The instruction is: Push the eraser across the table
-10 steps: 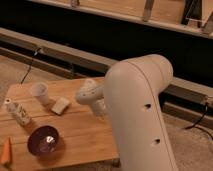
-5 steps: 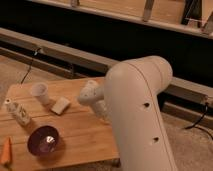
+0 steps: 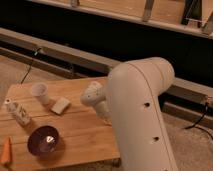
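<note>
The gripper is hanging low over the table, likely getting down to push. I cannot tell if it is wide or narrow. The eraser is showing; it lies on the table between the cup and the gripper.

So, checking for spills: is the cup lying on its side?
No, the cup stands upright on the table; the gripper hangs over its right half.
</note>
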